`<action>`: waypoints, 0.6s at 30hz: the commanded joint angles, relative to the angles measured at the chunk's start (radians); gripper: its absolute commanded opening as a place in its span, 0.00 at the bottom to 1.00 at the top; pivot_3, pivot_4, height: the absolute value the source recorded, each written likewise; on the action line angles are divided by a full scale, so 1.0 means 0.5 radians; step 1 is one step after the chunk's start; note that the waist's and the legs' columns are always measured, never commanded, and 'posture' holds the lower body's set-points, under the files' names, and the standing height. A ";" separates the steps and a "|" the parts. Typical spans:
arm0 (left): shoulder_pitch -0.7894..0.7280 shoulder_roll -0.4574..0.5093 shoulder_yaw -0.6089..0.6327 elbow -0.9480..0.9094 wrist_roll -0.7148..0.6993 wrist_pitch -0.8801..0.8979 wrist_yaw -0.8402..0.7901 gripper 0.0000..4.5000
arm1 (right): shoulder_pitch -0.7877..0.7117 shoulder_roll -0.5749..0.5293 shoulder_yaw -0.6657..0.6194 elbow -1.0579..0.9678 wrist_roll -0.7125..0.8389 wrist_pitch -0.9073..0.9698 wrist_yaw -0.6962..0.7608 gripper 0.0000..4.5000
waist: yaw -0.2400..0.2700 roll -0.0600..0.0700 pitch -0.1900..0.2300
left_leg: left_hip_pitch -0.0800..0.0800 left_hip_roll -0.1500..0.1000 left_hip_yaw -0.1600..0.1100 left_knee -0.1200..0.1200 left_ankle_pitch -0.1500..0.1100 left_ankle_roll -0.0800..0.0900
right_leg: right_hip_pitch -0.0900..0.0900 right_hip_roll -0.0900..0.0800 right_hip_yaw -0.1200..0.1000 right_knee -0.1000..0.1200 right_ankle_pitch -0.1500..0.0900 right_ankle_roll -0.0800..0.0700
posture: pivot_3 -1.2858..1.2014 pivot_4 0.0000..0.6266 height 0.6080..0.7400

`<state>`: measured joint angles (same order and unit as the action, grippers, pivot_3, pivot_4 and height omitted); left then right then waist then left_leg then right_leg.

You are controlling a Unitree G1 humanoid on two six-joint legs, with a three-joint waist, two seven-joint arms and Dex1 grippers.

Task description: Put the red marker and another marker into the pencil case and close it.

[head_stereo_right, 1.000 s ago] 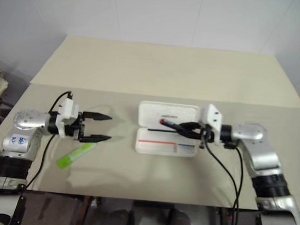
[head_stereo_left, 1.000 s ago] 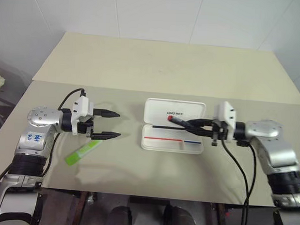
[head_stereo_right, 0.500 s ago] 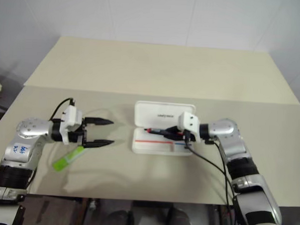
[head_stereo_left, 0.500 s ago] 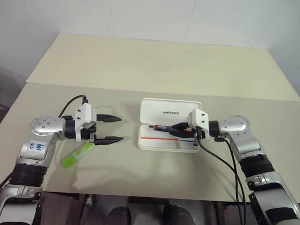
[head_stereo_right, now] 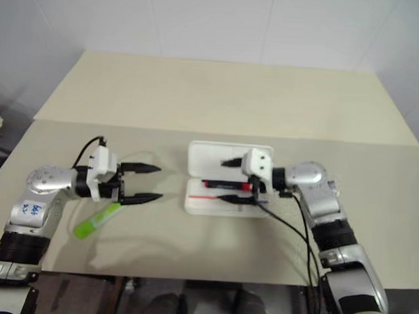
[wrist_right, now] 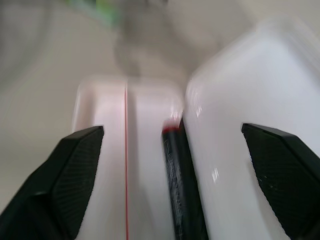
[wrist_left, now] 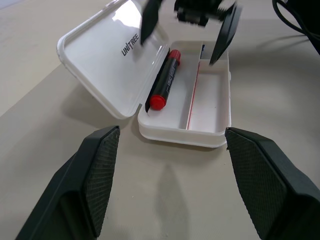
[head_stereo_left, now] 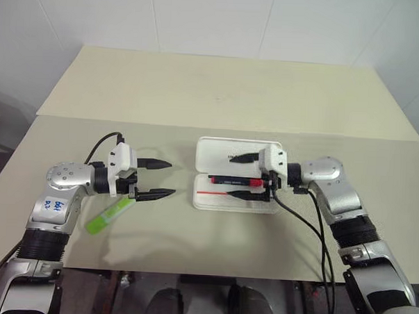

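Note:
The white pencil case lies open at mid-table, its "UNITREE" lid tilted back. The red marker rests loose in the tray against the hinge, red cap toward my right arm. My right gripper hovers open just above the tray, one finger over the lid and one over the front wall, the marker below and between them. Left of the case, my left gripper is open and holds nothing. The light green highlighter lies on the table below it.
Everything rests on a beige table with a seam across its middle and a white tiled wall behind. The table's front edge runs close under both arms. A black cable hangs from my right wrist.
My right gripper moved left over the case, then opened and let go of the red marker, which now lies in the tray. The left arm stayed put.

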<state>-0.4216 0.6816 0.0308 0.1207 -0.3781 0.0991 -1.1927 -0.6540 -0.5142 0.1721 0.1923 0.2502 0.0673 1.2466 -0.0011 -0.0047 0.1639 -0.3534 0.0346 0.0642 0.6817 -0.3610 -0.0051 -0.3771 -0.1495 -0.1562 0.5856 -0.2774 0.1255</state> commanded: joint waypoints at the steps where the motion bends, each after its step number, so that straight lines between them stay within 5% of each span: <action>1: 0.004 0.011 0.038 -0.092 -0.034 0.021 0.012 0.80 | 0.081 -0.050 -0.125 -0.382 0.216 0.250 -0.048 0.99 | 0.003 0.000 0.000 | 0.000 0.000 0.000 0.000 0.000 0.000 | 0.000 0.000 0.000 0.000 0.000 0.000 | 0.52 0.24 1.00; 9: 0.283 0.105 0.252 -0.278 -0.062 0.097 0.161 0.80 | 0.470 -0.289 -0.471 -1.138 0.678 0.805 -0.246 0.99 | 0.002 0.000 0.000 | 0.000 0.000 -0.001 -0.004 -0.002 -0.002 | 0.000 0.000 -0.001 -0.002 0.000 0.000 | 0.52 0.24 1.00; 18: 1.008 0.075 0.700 -0.708 -0.106 0.206 0.492 0.80 | 0.728 -0.475 -0.853 -1.091 0.749 0.842 -0.398 0.99 | 0.000 0.000 0.000 | 0.003 0.002 0.000 -0.005 -0.004 0.000 | 0.001 -0.001 0.002 -0.004 0.000 0.000 | 0.52 0.24 1.00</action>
<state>0.0508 0.7229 0.3311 -0.1654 -0.4068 0.1995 -0.9743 -0.2961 -0.7369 -0.2113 -0.3485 0.6104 0.5037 1.0460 -0.0009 -0.0047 0.1641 -0.3517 0.0358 0.0643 0.6791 -0.3630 -0.0053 -0.3767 -0.1498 -0.1553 0.5839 -0.2775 0.1252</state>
